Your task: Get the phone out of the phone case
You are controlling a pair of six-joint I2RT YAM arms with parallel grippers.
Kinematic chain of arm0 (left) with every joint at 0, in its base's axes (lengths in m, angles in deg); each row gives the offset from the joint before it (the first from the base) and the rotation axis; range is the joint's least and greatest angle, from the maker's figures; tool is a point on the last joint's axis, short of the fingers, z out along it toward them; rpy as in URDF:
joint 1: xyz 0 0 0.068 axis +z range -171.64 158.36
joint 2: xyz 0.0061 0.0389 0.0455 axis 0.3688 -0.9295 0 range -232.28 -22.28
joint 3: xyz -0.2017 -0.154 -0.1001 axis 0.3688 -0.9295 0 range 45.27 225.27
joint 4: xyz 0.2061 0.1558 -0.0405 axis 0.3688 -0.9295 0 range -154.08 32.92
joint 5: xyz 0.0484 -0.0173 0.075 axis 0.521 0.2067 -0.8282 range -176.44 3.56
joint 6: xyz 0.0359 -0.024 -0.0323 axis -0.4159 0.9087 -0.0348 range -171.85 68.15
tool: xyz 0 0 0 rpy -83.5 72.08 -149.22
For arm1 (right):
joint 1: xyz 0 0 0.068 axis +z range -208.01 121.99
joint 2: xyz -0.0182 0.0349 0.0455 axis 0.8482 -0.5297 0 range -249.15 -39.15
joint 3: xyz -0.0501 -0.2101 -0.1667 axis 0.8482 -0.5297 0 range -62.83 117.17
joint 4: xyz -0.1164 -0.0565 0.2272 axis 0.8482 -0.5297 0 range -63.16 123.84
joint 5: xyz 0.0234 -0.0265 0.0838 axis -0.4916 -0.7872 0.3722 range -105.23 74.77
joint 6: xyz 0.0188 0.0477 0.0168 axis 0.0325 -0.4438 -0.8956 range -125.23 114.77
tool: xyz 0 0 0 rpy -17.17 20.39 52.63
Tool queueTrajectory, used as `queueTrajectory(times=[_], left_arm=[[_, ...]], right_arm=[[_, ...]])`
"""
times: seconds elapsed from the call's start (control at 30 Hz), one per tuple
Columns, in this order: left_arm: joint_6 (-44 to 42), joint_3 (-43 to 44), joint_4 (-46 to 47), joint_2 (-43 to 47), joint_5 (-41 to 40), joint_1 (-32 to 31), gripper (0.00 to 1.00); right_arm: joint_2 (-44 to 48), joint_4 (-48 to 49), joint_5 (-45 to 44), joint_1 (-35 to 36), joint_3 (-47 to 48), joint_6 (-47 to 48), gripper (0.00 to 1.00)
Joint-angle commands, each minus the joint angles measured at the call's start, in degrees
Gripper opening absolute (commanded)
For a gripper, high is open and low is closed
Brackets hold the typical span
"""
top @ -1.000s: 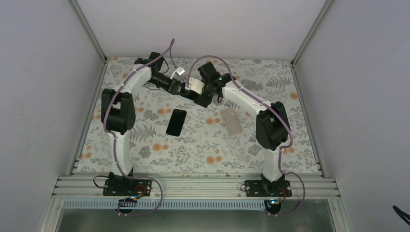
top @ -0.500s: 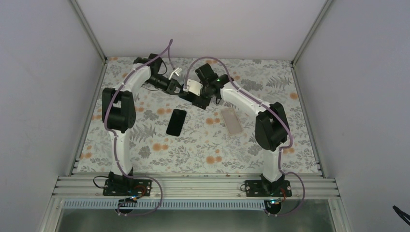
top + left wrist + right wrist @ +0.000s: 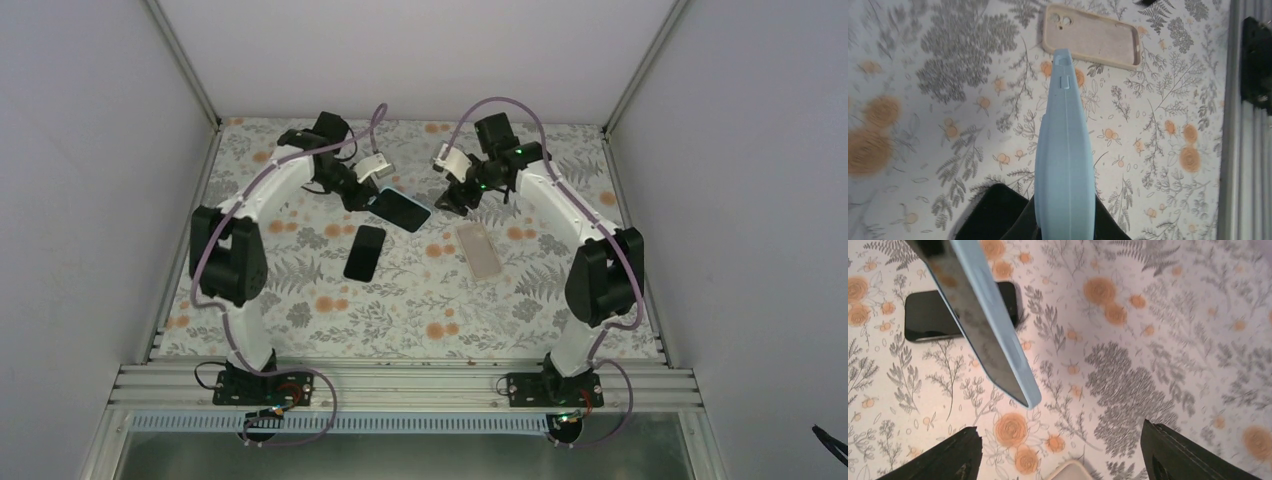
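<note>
Robot test cell, lab setting. White panel walls [image 3: 90, 150] at 9, 12 and 3 o'clock, set in aluminium framing [image 3: 185, 60]. Left arm [image 3: 262, 185] and right arm [image 3: 560, 205] bolted to extrusion rail [image 3: 400, 385] at 6 o'clock. Floral cloth [image 3: 400, 310] covers the bench.

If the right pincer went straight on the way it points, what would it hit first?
Likely the flowered table, just beside the tip of the blue-cased phone; depth is unclear, so it might clip that phone.

Blue-cased phone [image 3: 403, 210] in left fingers [image 3: 368, 197], just beyond black phone [image 3: 364, 252].
</note>
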Motion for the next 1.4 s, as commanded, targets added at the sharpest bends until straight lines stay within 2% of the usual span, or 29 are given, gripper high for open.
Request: queueTrajectory(times=[0.0, 0.17, 0.3, 0.43, 0.53, 0.63, 0.8, 1.37], left_arm=[[-3.59, -5.88, 11.46, 9.74, -3.5, -1.57, 0.02], [-4.28, -10.01, 14.85, 14.65, -3.54, -3.84, 0.02], [-4.27, -9.23, 13.36, 14.09, -3.02, -4.45, 0.02], [-4.44, -8.67, 13.05, 13.58, -2.73, -4.54, 0.02], [-4.43, -8.21, 12.75, 13.3, -2.23, -4.64, 0.02], [-4.9, -8.04, 12.08, 12.99, -2.36, -4.72, 0.02], [-5.06, -8.35, 11.81, 12.69, -2.42, -4.74, 0.02], [-6.93, -8.07, 8.79, 12.76, 0.13, -5.88, 0.02]], right_arm=[[0.29, -0.98, 4.05, -0.89, -4.66, 1.82, 0.8], [-0.19, 0.67, 3.4, -0.83, -7.95, 0.39, 0.69], [0.99, 2.38, 3.7, -0.76, -9.56, -1.12, 0.52], [0.31, 2.05, 4.42, -0.76, -9.58, -1.71, 0.27], [-0.23, 2.44, 3.97, -0.72, -9.56, -2.12, 0.22], [-0.08, 2.84, 3.67, -0.78, -9.29, -2.33, 0.23], [-0.31, 2.44, 4.15, -0.81, -8.35, -2.11, 0.34], [-2.51, 3.99, 1.16, -0.85, -5.78, -2.91, 0.34]])
